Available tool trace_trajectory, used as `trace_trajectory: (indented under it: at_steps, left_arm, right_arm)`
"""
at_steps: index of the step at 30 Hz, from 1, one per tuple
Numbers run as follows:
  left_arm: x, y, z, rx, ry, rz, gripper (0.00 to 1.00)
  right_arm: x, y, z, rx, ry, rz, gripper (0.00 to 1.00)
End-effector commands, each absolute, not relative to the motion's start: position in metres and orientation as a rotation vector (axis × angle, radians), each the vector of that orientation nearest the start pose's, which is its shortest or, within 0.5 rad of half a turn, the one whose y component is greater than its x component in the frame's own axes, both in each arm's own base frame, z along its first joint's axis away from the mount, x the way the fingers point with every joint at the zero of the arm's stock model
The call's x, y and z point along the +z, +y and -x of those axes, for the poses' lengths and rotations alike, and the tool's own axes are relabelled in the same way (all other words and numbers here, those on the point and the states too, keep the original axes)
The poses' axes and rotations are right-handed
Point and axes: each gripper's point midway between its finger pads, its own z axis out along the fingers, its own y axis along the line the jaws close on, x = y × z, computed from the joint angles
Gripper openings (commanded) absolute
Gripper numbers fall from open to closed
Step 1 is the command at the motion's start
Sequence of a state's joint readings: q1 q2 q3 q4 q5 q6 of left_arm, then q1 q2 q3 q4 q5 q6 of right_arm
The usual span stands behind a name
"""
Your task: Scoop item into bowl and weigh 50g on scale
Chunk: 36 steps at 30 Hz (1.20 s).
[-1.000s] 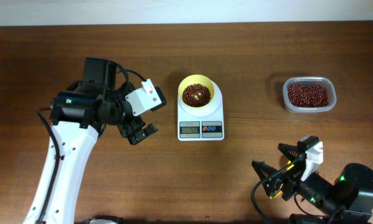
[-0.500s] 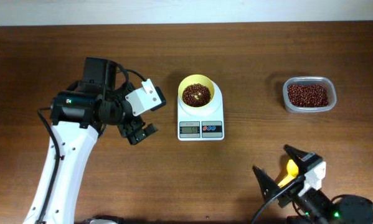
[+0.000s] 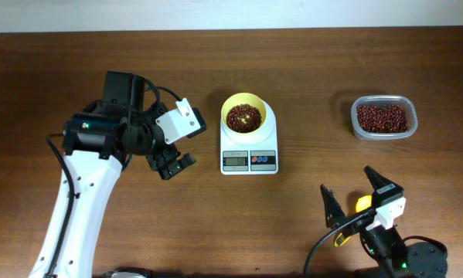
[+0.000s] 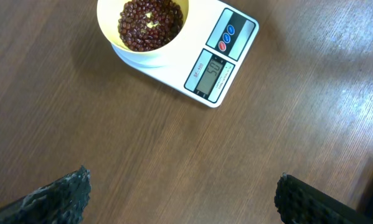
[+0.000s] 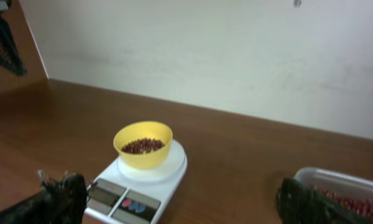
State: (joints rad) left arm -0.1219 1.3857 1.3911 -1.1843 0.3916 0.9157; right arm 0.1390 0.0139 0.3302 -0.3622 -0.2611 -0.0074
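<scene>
Besides the wooden table [image 3: 76, 46] there's a yellow scoop under the right gripper and a clear tub [image 3: 355, 128] of beans [image 3: 382, 118], far right, well apart from the scale [image 3: 249, 161]. The bowl [image 3: 243, 102] sits on the scale with more beans in it. The left gripper [image 3: 175, 166] hangs near the scale's left side, fingers spread wide. The right gripper [image 3: 356, 197] is at the front edge, right of the scale, also wide open

Scale [image 3: 249, 161] display digits too small overhead, bowl [image 4: 146, 57] cropped by top edge, tub [image 5: 342, 177] cut off at the corner
</scene>
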Motion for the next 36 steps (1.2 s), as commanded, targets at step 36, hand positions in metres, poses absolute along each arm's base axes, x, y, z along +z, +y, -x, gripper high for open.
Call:
trace_trajectory:
  at_steps: [36]
  left_arm:
    - [0.221, -0.102, -0.294, -0.283, 2.225, -1.375, 0.99]
  right_arm:
    - [0.156, -0.009, -0.246, -0.141, 1.648, 0.063, 0.99]
